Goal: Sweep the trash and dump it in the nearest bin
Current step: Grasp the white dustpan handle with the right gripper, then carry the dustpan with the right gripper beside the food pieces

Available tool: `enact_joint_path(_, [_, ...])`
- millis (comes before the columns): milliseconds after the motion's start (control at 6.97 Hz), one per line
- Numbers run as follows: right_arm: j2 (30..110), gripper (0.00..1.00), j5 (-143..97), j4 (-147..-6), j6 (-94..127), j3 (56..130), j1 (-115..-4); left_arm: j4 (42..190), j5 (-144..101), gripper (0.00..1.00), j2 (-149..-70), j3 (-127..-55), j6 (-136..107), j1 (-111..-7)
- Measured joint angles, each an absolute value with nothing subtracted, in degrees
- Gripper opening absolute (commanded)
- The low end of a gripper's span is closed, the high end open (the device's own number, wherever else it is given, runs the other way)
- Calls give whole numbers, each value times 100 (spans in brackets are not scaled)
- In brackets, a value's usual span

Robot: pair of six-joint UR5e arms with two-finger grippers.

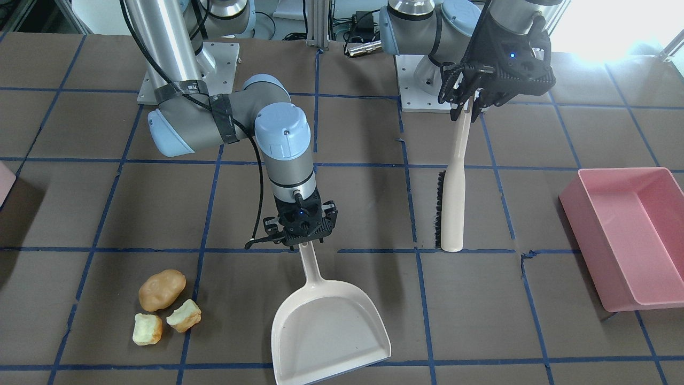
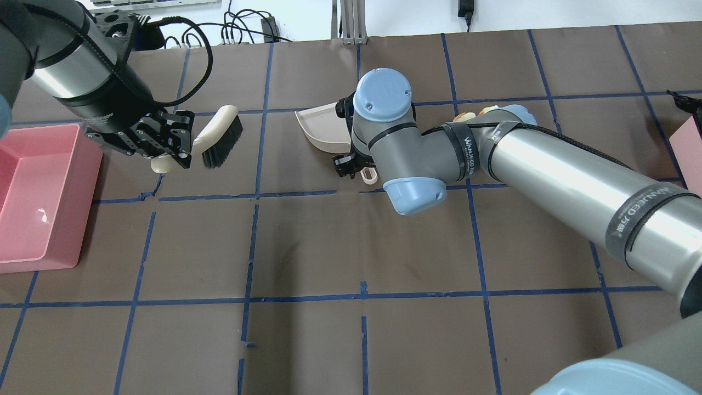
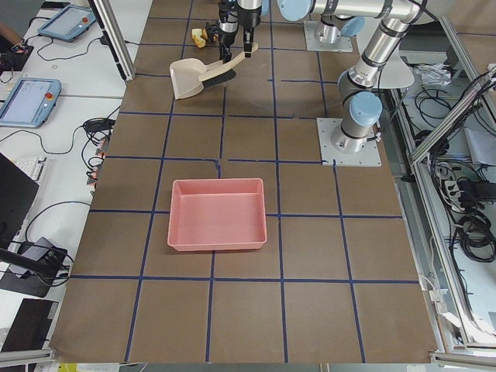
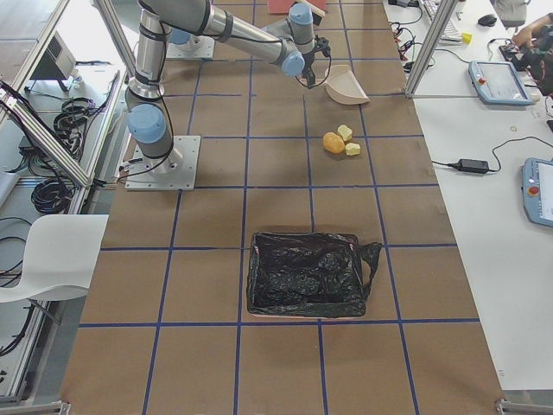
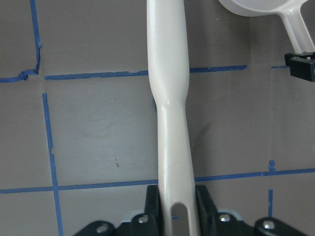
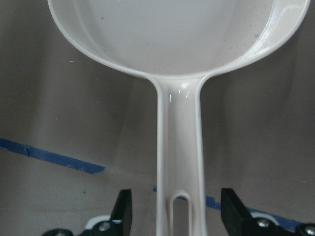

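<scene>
now, from the front, the trash (image 1: 162, 290) lies near the dustpan (image 1: 331, 331), on the side towards the bin (image 1: 3, 184); the tub (image 1: 628, 235) is well apart. overhead, the left gripper (image 2: 178, 156) holds the brush (image 2: 219, 134) by its handle end. the right wrist view shows the right gripper (image 6: 174, 214) spread, jaws straddling the dustpan handle without touching. the left wrist view shows fingers (image 5: 151, 206) clenched on the brush. i judge the dustpan grasp is in hand; next, close squarely, then sweep
</scene>
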State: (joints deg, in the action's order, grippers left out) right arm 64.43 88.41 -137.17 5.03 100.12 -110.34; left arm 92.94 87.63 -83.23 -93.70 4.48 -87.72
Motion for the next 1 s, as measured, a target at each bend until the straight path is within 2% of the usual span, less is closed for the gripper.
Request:
enact_joint_path(143, [6432, 53, 8843, -13713, 507, 10014, -11036, 9297, 8763, 0, -8323, -9370, 448, -8771])
enact_joint_path(287, [6428, 31, 8847, -13707, 509, 10013, -11037, 9298, 8761, 0, -8323, -9371, 448, -8771])
enact_joint_path(430, [6430, 16, 8849, -13664, 509, 10007, -11029, 9299, 8759, 0, -8323, -9374, 448, -8771])
enact_joint_path(574, [6443, 7, 8850, -13570, 510, 9995, -11018, 9299, 8761, 0, -8323, -9377, 448, -8771])
enact_joint_path(1004, [6476, 0, 8853, -13428, 508, 9971, -10990, 9299, 8768, 0, -8323, -9373, 448, -8772])
